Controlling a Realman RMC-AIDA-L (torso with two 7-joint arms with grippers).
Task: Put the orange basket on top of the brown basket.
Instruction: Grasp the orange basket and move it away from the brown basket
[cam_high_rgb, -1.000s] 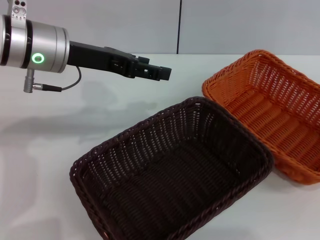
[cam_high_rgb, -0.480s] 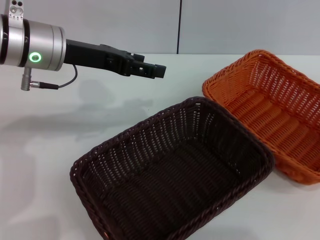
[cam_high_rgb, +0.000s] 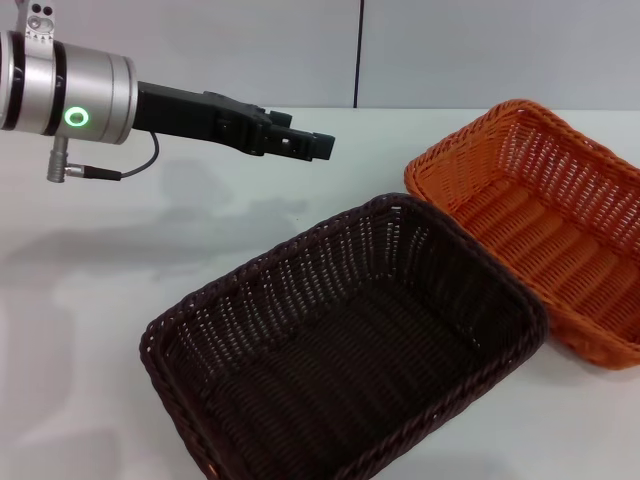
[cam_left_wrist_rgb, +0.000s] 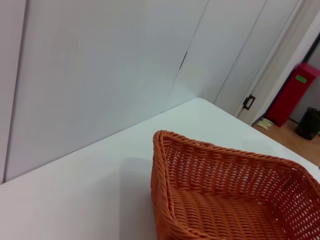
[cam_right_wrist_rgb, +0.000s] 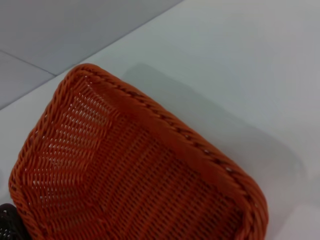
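Observation:
The orange basket (cam_high_rgb: 545, 220) sits on the white table at the right, empty, its near-left long side touching or almost touching the far right corner of the brown basket (cam_high_rgb: 350, 350). The brown basket lies empty at the front centre. My left gripper (cam_high_rgb: 318, 146) hangs in the air above the table, left of the orange basket and beyond the brown one, pointing right and holding nothing. The orange basket also shows in the left wrist view (cam_left_wrist_rgb: 225, 195) and the right wrist view (cam_right_wrist_rgb: 130, 180). My right gripper is out of view.
The white table (cam_high_rgb: 150, 230) stretches left and back to a grey wall (cam_high_rgb: 450, 50). A sliver of the brown basket (cam_right_wrist_rgb: 6, 225) shows in the right wrist view. A red box (cam_left_wrist_rgb: 295, 92) stands on the floor beyond the table.
My left gripper has barely moved. Both baskets have stayed where they were.

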